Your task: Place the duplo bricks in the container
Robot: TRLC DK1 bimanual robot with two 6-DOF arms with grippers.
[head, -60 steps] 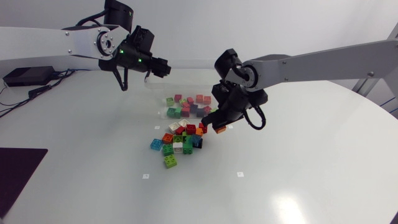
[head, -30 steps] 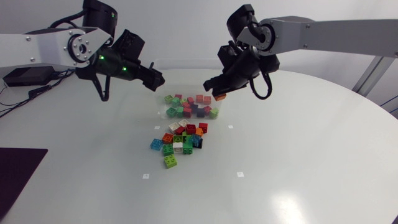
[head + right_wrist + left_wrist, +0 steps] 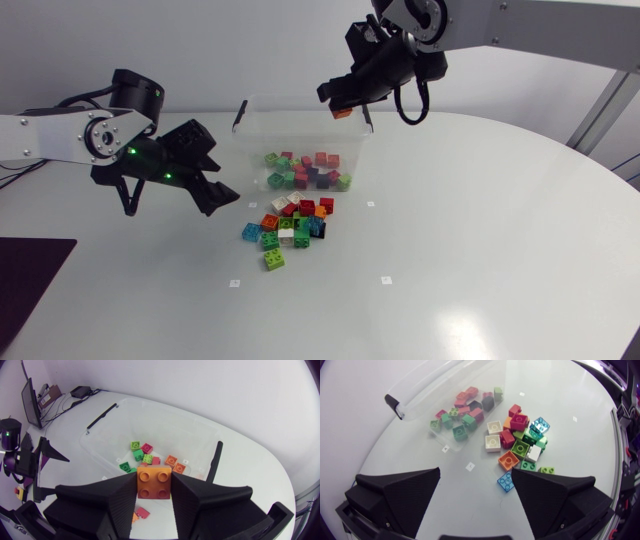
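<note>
Head view: my right gripper (image 3: pixel 341 104) has risen from the edge of the loose pile (image 3: pixel 290 230) and now hangs over the container (image 3: pixel 240 112), near its far rim. It is pinching an orange brick (image 3: pixel 343 113). My left gripper (image 3: pixel 214 194) has swung away from the container and come down low over the table (image 3: pixel 480 260), just beside the pile, with its fingers spread.

Left wrist view: the left gripper (image 3: pixel 475 485) is wide apart and holds nothing. The pile (image 3: pixel 520 445) lies ahead of it, a blue brick (image 3: pixel 505 481) nearest. The container (image 3: pixel 395 404) sits beyond, with bricks already on its floor.

Right wrist view: the orange brick (image 3: pixel 154 482) is clamped studs-up between both fingers of the right gripper (image 3: pixel 154 491). The container (image 3: pixel 165 417) lies open below it, with several bricks inside (image 3: pixel 146 456).

Judgement: the carry looks done, so letting go of this brick over the container is next. The left arm seems set for its own pick. Many bricks remain on the table.
</note>
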